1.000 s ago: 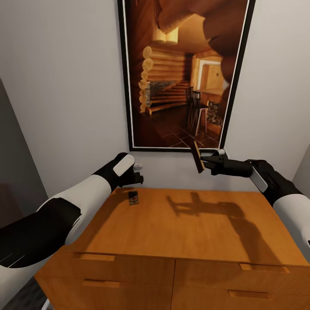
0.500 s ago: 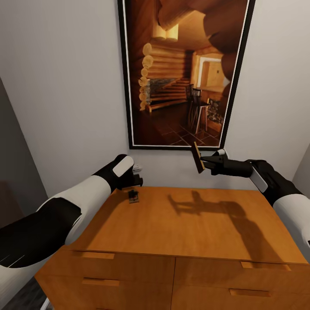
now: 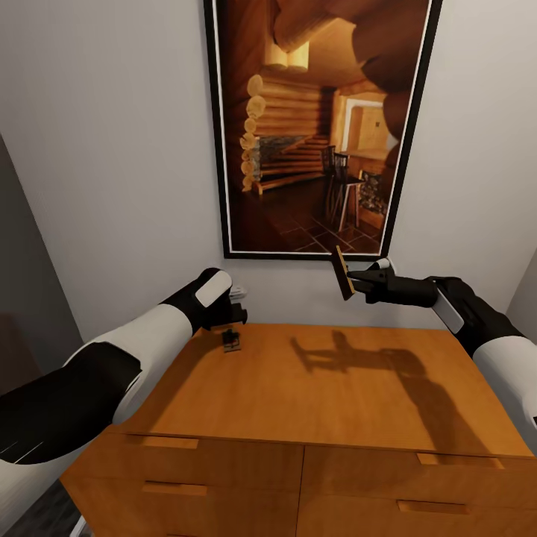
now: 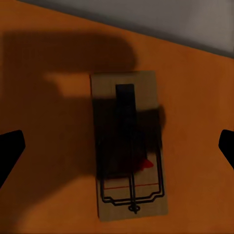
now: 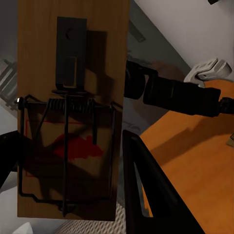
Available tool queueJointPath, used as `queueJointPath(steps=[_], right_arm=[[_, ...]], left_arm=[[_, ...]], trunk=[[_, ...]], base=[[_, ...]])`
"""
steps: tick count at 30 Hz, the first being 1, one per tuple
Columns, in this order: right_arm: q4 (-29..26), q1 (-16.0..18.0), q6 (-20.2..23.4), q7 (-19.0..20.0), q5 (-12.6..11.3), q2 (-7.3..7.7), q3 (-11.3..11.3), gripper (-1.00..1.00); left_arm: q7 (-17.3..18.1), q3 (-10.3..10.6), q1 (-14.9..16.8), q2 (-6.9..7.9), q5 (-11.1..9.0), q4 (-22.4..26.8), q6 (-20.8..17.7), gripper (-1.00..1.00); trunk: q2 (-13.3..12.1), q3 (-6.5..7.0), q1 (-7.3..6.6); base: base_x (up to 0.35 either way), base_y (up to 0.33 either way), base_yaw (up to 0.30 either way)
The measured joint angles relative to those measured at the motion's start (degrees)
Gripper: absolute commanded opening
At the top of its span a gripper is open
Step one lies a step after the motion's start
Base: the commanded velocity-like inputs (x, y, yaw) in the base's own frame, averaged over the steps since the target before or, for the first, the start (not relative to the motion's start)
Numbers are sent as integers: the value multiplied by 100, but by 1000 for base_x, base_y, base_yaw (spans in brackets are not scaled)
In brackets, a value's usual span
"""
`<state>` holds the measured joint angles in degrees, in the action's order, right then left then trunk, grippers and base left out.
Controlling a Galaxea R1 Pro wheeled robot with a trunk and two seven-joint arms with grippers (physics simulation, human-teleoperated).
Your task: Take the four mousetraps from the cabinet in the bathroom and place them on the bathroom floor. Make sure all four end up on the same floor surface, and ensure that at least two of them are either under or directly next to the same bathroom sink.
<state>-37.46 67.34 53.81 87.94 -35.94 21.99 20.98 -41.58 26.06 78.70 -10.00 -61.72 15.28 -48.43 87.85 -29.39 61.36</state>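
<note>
One mousetrap (image 3: 233,342) lies flat near the back left corner of the orange-brown cabinet (image 3: 335,418). My left gripper (image 3: 234,322) hangs just above it, open. In the left wrist view the mousetrap (image 4: 129,146) sits between the two spread fingertips (image 4: 9,151), which do not touch it. Over the back right of the cabinet top, my right gripper (image 3: 352,278) is shut on a second mousetrap (image 3: 342,273), held on edge in the air. The right wrist view shows this mousetrap (image 5: 73,112) close up, with its spring, wire bar and red mark.
A large framed picture (image 3: 321,127) of a log cabin interior hangs on the grey wall behind the cabinet. Drawer fronts with slim bar handles (image 3: 171,490) face me below. A dark wall edge (image 3: 30,298) stands at the left.
My left gripper has come down closer over the mousetrap on the cabinet top. The right gripper has kept its mousetrap in the same place.
</note>
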Motion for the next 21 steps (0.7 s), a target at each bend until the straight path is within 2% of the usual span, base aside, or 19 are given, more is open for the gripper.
queueJointPath(steps=[4, 21], right_arm=[[0, 0, 0, -4, 1, 0, 0, -100], [0, 0, 0, -7, 0, 0, 9, -100]], left_arm=[[-11, 11, 0, 0, -7, 8, -87, 100], [-16, 7, 0, 0, -4, 2, -190, 100]], trunk=[[119, -54, 65], [120, -54, 66]], base=[[0, 0, 0], [0, 0, 0]])
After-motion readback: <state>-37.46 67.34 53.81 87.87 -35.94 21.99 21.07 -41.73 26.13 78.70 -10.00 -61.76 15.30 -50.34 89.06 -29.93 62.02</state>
